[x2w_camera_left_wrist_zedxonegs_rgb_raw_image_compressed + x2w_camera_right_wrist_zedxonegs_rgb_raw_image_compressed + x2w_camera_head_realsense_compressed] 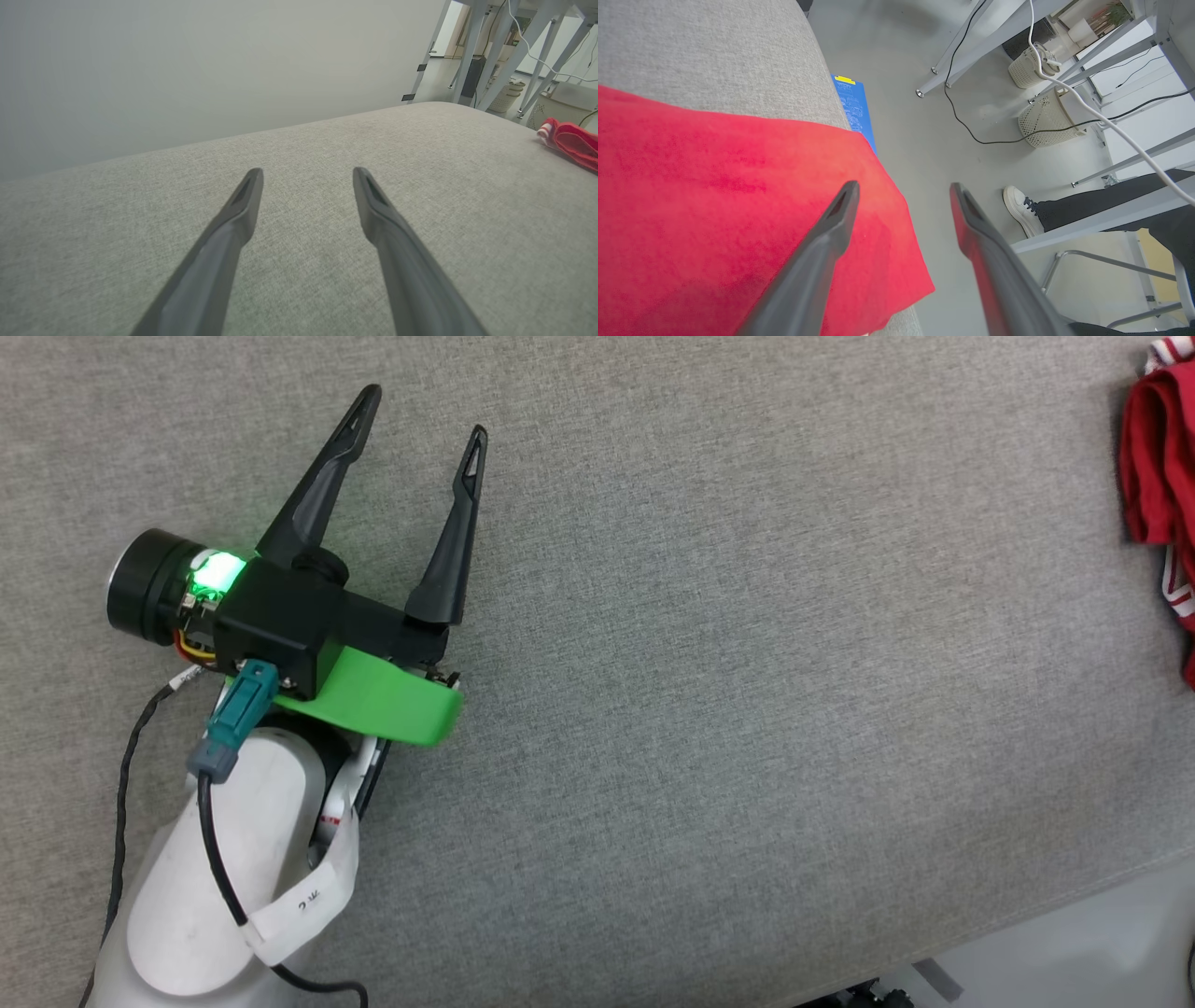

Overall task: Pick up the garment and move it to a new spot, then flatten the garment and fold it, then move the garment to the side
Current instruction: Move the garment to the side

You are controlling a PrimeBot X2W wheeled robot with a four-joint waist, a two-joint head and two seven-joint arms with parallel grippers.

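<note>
Bright, even light casts faint soft shadows; both wrist views bow at the edges and blur up close.

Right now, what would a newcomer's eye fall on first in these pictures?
The red garment, bunched at the far right edge of the head view on the grey surface; in the right wrist view it spreads wide beside the open fingers of the right gripper. Next, the left gripper at the head view's left, green light glowing, fingers spread over bare fabric. A person's white shoe rests on the floor.
</note>
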